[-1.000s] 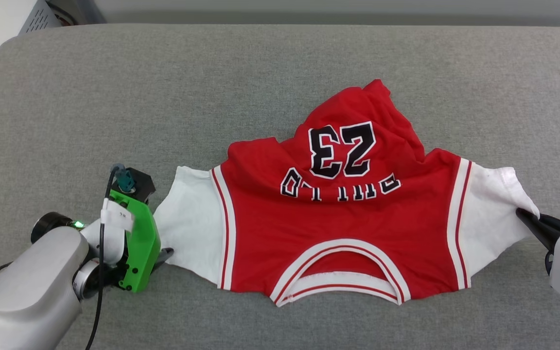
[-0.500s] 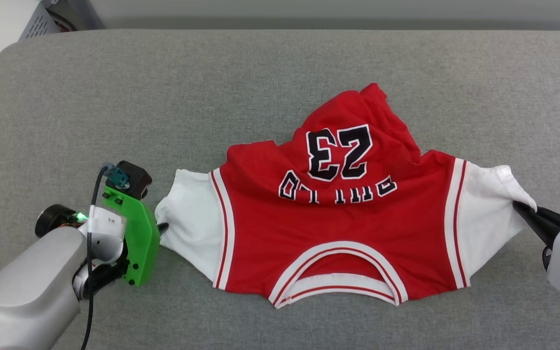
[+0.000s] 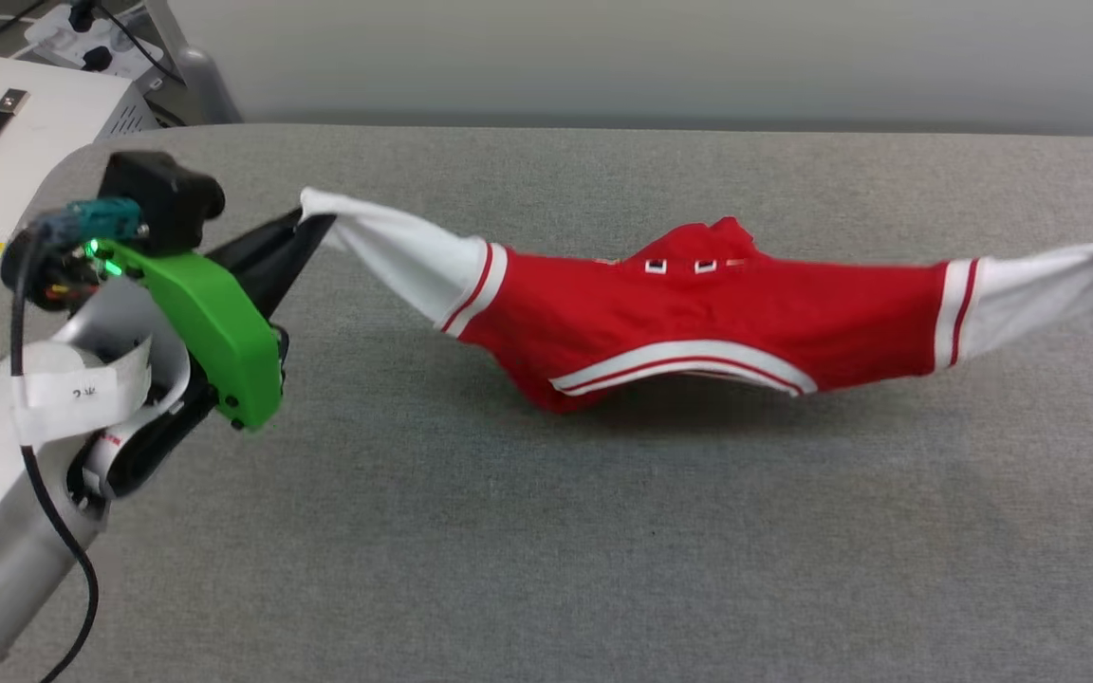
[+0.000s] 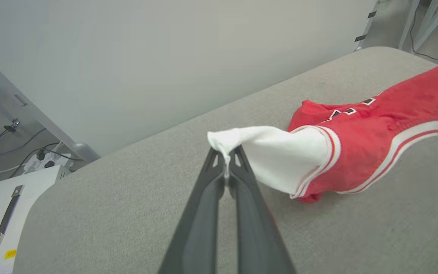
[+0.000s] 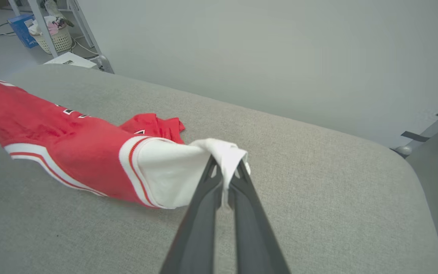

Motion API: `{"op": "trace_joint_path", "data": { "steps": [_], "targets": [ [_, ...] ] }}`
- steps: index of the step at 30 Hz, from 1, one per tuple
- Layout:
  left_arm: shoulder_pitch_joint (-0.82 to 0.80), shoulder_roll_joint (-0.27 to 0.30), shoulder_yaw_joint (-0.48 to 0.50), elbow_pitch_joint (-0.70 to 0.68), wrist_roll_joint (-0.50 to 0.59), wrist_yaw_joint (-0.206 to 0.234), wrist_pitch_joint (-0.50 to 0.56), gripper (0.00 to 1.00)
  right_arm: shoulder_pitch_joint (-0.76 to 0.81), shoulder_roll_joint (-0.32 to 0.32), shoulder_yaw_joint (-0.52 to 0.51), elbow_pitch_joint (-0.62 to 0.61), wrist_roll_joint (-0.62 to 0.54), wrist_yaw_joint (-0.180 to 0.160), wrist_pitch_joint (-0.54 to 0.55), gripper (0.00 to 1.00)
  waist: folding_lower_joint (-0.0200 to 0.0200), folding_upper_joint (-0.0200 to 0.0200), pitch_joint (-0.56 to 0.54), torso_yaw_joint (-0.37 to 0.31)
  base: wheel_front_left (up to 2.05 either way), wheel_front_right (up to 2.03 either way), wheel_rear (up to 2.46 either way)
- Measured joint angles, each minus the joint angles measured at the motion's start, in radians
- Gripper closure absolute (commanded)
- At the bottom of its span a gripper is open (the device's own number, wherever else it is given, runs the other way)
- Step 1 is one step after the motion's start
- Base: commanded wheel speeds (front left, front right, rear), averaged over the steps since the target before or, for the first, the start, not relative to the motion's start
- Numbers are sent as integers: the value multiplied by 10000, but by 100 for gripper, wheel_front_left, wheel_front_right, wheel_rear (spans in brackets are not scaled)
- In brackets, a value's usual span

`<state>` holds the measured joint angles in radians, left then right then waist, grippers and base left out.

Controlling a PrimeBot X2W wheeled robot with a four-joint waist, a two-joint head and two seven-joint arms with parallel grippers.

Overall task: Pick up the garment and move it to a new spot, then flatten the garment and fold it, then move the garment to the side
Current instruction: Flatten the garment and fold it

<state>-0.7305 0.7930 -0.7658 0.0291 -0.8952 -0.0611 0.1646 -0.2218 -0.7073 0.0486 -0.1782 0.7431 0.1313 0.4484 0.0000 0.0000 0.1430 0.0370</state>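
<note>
Grey fabric-covered surface (image 3: 603, 531), corners rounded. Behind it a plain pale grey wall (image 3: 660, 57); light even, shadows soft. Beyond the left corner: white case (image 3: 34, 95) with black strap handle and yellow label, power strip (image 3: 82, 24) with cables, metal leg (image 3: 200, 81). On the far floor: woven basket (image 5: 53, 40), possibly holding cloths; blue box (image 5: 19, 24).
</note>
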Motion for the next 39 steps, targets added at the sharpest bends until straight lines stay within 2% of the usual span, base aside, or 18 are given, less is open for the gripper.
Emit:
{"op": "trace_joint_path", "data": {
  "steps": [4, 9, 16, 23, 29, 39],
  "targets": [
    [-618, -13, 368, -934, 199, 311, -190, 100, -780, -226, -337, -288, -13, 0, -40, 100, 0, 0, -164, 31, 0, 0, 0],
    [-1512, -219, 706, -1482, 454, 479, -234, 100, -1888, -685, -430, -293, 130, 0, -274, 100, 0, 0, -187, 72, 0, 0, 0],
    [-3148, -825, 909, -1358, 587, 376, -88, 100, -3581, -1085, -194, 40, 265, 0, -573, 100, 0, 0, 51, 43, 0, 0, 0],
    [-5162, -1710, 1066, -153, 617, 100, 130, 100, -6052, -1060, 767, 1012, 316, 0, -692, 100, 0, 0, 700, -51, 0, 0, 0],
    [-7200, -2573, 1175, 1559, 1070, -146, -33, 100, -8714, -575, 1797, 2569, -123, 0, -1172, 100, 0, 0, 1556, -165, 0, 0, 0],
    [-9860, -3603, 1292, 4293, 1641, -424, -1264, 100, -12566, 209, 3112, 5415, -1323, 0, -2520, 100, 2, 0, 2991, -368, 0, 0, 0]
  ]
}}
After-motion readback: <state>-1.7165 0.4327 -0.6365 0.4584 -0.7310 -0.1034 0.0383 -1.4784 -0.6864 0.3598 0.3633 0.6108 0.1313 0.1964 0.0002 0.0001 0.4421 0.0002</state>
